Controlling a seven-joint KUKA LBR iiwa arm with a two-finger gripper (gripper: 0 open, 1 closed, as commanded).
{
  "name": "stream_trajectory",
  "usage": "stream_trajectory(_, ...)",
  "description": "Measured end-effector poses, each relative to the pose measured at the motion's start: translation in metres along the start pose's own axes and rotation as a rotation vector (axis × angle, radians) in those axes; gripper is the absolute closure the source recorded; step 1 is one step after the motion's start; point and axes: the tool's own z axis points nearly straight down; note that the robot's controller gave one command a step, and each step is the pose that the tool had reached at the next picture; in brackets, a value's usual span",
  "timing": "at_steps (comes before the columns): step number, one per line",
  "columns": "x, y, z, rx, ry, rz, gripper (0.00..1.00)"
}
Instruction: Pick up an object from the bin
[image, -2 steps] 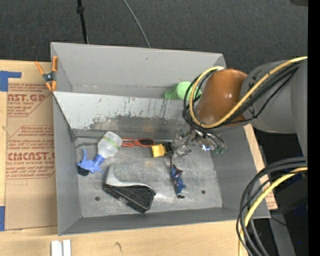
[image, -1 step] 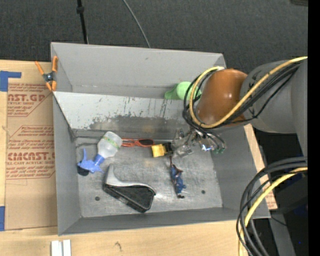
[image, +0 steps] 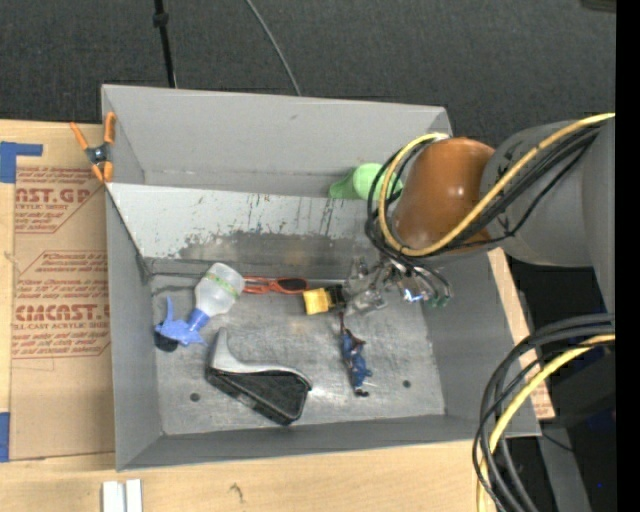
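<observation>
Hanging beside the yellow block (image: 317, 301) at centre frame, the gripper (image: 362, 293), aperture not discernible, should pinch this probably light, rigid piece across its flat sides.

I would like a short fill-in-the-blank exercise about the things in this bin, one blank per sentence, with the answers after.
1. The small block beside the claw is ____ in colour.
2. The curved object lying lowest in the view is ____ in colour.
3. In the view, the clear bottle lies to the ____ of the small block.
4. The rounded thing lying highest in the view is ____ in colour.
Answers: yellow; black; left; green.
</observation>
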Motion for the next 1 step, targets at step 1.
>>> stream_trajectory(1,0.0,0.0,0.0,0.0,0.0,0.0,1.0)
